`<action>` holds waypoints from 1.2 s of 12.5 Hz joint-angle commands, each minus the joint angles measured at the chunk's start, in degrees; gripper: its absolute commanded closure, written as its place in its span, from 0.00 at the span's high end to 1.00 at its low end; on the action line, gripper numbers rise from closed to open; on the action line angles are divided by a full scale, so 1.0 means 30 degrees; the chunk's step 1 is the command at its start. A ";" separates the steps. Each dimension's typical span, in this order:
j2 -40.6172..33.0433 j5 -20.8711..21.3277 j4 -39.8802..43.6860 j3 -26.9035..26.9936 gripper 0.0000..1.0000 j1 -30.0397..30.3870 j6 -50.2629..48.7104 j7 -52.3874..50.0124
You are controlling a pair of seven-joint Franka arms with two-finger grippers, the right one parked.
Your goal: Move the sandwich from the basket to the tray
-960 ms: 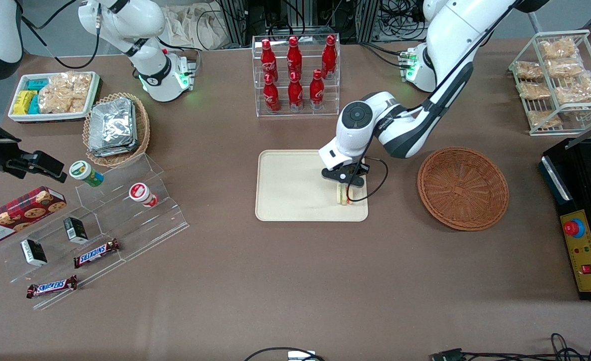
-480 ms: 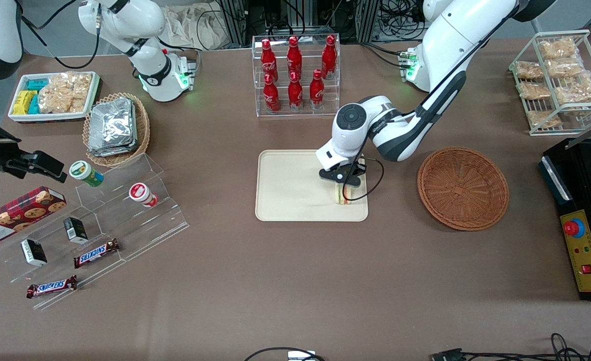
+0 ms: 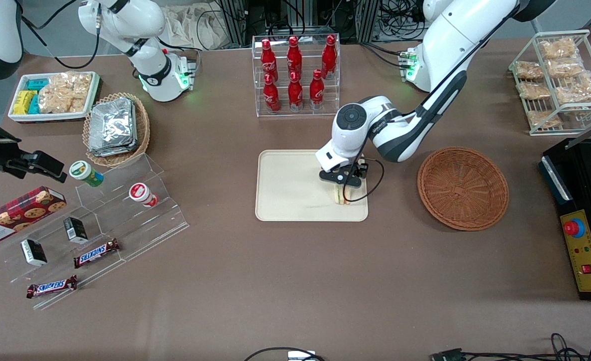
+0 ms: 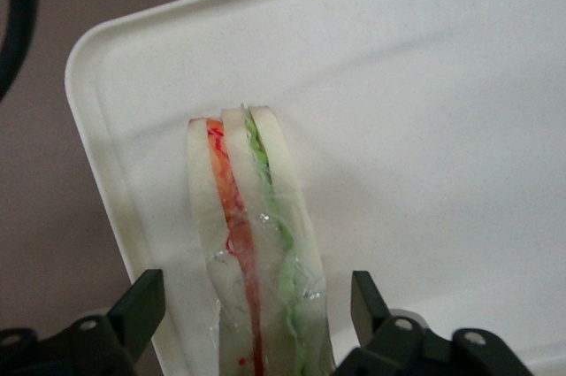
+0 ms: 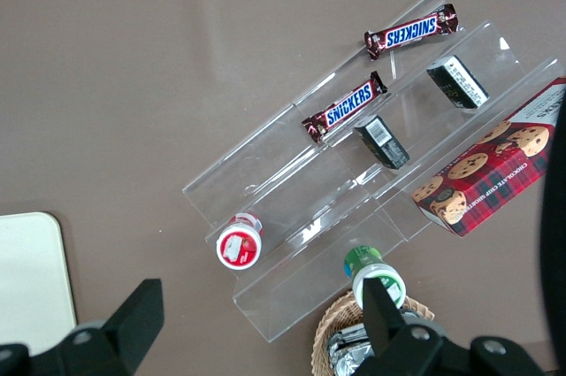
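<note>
The sandwich (image 3: 344,197) stands on its edge on the beige tray (image 3: 290,185), along the tray's side closest to the basket. My left gripper (image 3: 343,186) hangs straight over it. Seen from the left wrist, the gripper (image 4: 255,295) is open. Its black fingers (image 4: 141,305) stand on either side of the wrapped sandwich (image 4: 252,234), with a gap on each side. Pale tray (image 4: 424,128) shows under and around it. The reddish-brown basket (image 3: 462,188) sits beside the tray toward the working arm's end, with nothing in it.
A clear rack of red bottles (image 3: 295,75) stands farther from the camera than the tray. A wire rack of snack bags (image 3: 558,80) and a black control box (image 3: 581,220) lie toward the working arm's end. A tan basket of foil packets (image 3: 116,128) and an acrylic snack stand (image 3: 100,215) lie toward the parked arm's end.
The wrist shifted slightly toward the parked arm's end between one second and half a second ago, then held still. The sandwich stays in the same spot on the tray.
</note>
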 commanded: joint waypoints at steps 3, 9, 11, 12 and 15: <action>-0.1904 0.0267 0.0370 0.0080 1.00 0.1700 -0.0407 -0.2175; -0.2874 -0.0026 0.2683 0.0051 1.00 0.3578 -0.3365 -0.2353; -0.3135 -0.1018 0.2803 -0.0037 1.00 0.4138 -0.3395 -0.2149; -0.3283 -0.1081 0.2803 -0.0008 1.00 0.4283 -0.3425 -0.2148; -0.3314 -0.1111 0.2832 -0.0008 1.00 0.4665 -0.3513 -0.2148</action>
